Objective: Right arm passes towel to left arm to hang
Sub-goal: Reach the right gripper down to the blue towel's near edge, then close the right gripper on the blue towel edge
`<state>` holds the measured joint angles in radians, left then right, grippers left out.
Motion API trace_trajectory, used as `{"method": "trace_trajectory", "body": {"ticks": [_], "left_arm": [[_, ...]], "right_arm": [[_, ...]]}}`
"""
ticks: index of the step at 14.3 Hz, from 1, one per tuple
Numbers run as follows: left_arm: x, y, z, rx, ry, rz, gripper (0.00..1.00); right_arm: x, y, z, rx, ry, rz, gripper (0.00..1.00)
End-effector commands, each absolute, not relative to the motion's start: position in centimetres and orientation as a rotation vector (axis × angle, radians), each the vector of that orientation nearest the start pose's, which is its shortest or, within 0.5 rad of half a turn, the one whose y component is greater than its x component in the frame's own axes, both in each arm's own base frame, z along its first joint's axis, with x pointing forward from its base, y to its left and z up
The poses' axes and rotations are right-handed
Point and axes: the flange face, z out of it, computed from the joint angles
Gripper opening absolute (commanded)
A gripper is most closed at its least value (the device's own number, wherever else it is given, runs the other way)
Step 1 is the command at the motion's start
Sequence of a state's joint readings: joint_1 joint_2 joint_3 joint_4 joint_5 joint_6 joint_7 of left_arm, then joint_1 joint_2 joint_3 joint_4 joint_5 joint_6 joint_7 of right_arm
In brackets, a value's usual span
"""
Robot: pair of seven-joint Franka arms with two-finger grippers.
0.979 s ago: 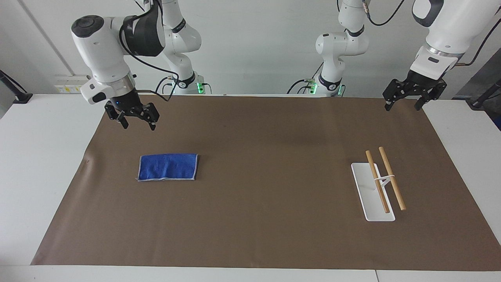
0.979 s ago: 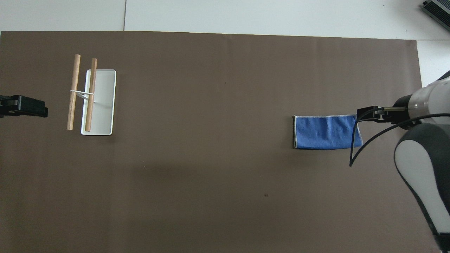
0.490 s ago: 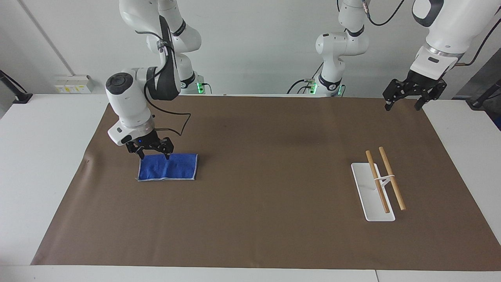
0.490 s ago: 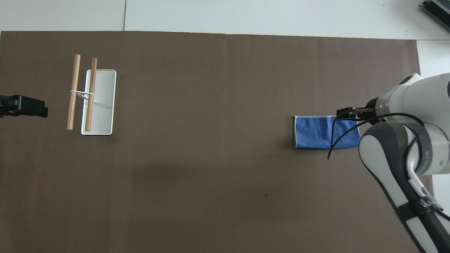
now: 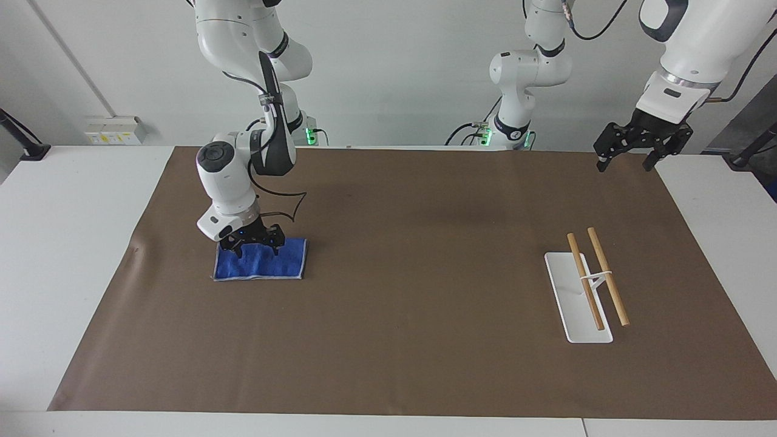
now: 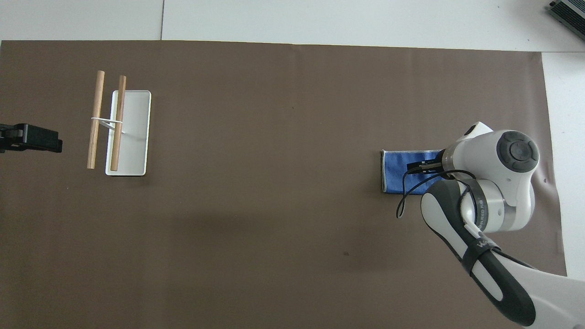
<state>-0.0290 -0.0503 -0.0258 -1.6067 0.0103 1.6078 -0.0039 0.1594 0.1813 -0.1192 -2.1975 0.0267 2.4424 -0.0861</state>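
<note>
Dropped from high over the mat edge to the small folded royal-blue terry towel (image 5: pixel 260 261) over several seconds: right gripper (image 5: pixel 252 241) of the white jointed right arm (image 5: pixel 227 182), jaws spread wide, tips at the towel's edge nearer the robots, nothing held yet. Facing view: towel flat on the brown table mat (image 5: pixel 400 352) toward the right arm's end; black left gripper (image 5: pixel 631 145) waiting aloft, jaws wide and empty, over the mat corner at the left arm's end; wooden two-rod hanging rack (image 5: pixel 598 276) on its white base well apart from the towel. Overhead view: right gripper (image 6: pixel 422 167) over the towel (image 6: pixel 397 176), wrist hiding part of the cloth. Likely risks: pinching only the top fold so the towel unfurls on lifting; catching the mat along with the cloth; gripping too near the edge, leaving little free cloth for the left gripper (image 6: pixel 32 139) at handover.
</note>
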Motion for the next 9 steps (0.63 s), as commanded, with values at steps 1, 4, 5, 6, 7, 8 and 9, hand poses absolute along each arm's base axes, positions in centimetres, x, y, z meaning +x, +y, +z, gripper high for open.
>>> {"method": "trace_trajectory", "body": {"ticks": [1, 4, 5, 6, 7, 8, 9], "left_arm": [[53.4, -2.6, 63.9, -3.142, 0.055, -0.084, 1.0], [53.4, -2.6, 63.9, -3.142, 0.055, -0.084, 1.0], [53.4, -2.6, 63.9, -3.142, 0.055, -0.084, 1.0], [53.4, -2.6, 63.8, -3.142, 0.055, -0.082, 1.0], [53.4, -2.6, 63.9, -3.142, 0.055, -0.084, 1.0], [53.4, -2.6, 63.9, -3.142, 0.055, -0.084, 1.0], [53.4, -2.6, 63.9, -3.142, 0.055, -0.084, 1.0]], "right_arm": [[55.2, 1.6, 30.1, -3.073, -0.199, -0.12, 1.0], [55.1, 0.8, 29.1, -3.039, -0.244, -0.123, 1.0], [55.1, 0.8, 28.9, -3.04, -0.248, -0.123, 1.0], [55.0, 0.8, 28.8, -3.04, -0.259, -0.123, 1.0], [55.0, 0.9, 28.7, -3.038, -0.286, -0.124, 1.0], [54.9, 0.8, 28.6, -3.037, -0.309, -0.123, 1.0], [54.8, 0.7, 28.5, -3.038, -0.311, -0.123, 1.0]]}}
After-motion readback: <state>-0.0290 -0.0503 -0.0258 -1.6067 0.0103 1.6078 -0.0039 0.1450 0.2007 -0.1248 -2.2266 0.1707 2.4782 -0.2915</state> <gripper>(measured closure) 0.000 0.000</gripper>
